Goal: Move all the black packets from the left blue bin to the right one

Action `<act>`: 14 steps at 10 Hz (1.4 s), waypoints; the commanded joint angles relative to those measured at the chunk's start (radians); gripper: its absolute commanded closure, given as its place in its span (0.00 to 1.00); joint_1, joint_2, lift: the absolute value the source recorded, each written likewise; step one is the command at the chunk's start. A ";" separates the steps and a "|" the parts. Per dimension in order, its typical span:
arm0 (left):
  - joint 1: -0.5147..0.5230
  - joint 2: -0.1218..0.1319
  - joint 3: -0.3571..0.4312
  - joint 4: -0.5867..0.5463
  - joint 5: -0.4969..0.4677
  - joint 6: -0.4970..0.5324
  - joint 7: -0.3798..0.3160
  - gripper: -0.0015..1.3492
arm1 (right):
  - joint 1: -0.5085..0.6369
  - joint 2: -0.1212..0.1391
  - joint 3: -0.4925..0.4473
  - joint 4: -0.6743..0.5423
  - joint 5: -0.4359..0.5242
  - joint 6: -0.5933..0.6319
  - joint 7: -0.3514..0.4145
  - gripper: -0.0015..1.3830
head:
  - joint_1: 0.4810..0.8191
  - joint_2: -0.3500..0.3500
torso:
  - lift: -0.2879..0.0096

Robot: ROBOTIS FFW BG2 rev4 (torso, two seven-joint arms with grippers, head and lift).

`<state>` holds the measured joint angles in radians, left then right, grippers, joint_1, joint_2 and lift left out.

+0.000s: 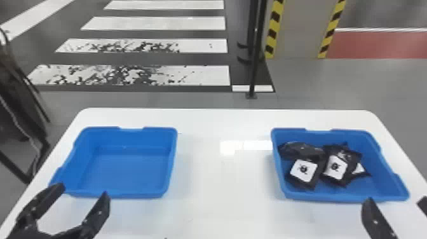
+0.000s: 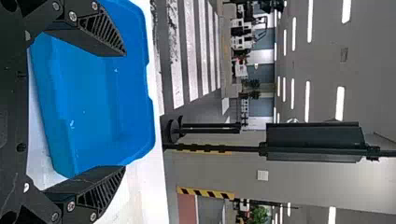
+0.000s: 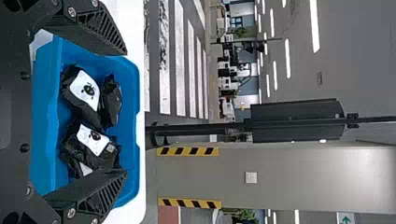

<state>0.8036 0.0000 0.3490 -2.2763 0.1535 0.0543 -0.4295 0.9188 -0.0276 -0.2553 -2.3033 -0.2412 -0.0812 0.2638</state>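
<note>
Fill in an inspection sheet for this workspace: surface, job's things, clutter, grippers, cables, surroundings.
Surface: white table, bright glare between the bins.
Job's things: left blue bin holds no packets; right blue bin holds several overlapping black packets, some showing white labels.
Clutter: nothing seen.
Grippers: left gripper and right gripper both open, holding nothing.
Cables: what looks like a thin pale cord, left of the table.
Surroundings: white floor stripes and a black post beyond the table.

You have the head view looking forward and down over the left bin [image 1: 127, 171] and right bin [image 1: 317, 195]; your sideways wrist views, nearer, each face out past one, all sharing the striped floor [image 1: 159, 23]
</note>
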 commanded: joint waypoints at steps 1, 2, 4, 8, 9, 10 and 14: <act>-0.001 -0.003 0.000 0.000 0.000 0.002 0.000 0.14 | 0.002 -0.002 0.000 -0.003 0.002 0.000 0.000 0.10 | 0.63 0.53 | 0.50; -0.001 -0.003 0.000 0.002 0.002 0.002 0.000 0.14 | 0.002 -0.002 0.000 0.002 0.000 0.000 0.000 0.10 | 0.63 0.53 | 0.50; 0.001 -0.003 0.000 0.002 0.002 0.002 0.000 0.14 | 0.002 -0.002 0.000 0.000 0.002 0.000 -0.001 0.10 | 0.63 0.53 | 0.50; 0.001 -0.003 0.000 0.005 0.006 0.007 0.000 0.14 | 0.002 -0.002 0.000 0.002 0.000 0.000 -0.001 0.10 | 0.63 0.53 | 0.50; 0.001 -0.003 0.000 0.010 0.008 0.007 0.000 0.14 | 0.002 -0.002 0.000 0.002 -0.002 0.003 -0.001 0.10 | 0.63 0.53 | 0.50; 0.001 -0.003 0.000 0.010 0.008 0.007 0.000 0.14 | 0.002 -0.002 0.000 0.002 -0.002 0.003 -0.001 0.10 | 0.63 0.53 | 0.50; 0.001 -0.003 0.000 0.010 0.010 0.012 0.000 0.14 | 0.002 -0.002 0.000 0.005 -0.004 0.008 -0.001 0.10 | 0.63 0.53 | 0.50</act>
<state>0.8050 0.0000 0.3490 -2.2666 0.1635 0.0656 -0.4295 0.9203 -0.0293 -0.2553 -2.2981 -0.2450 -0.0754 0.2623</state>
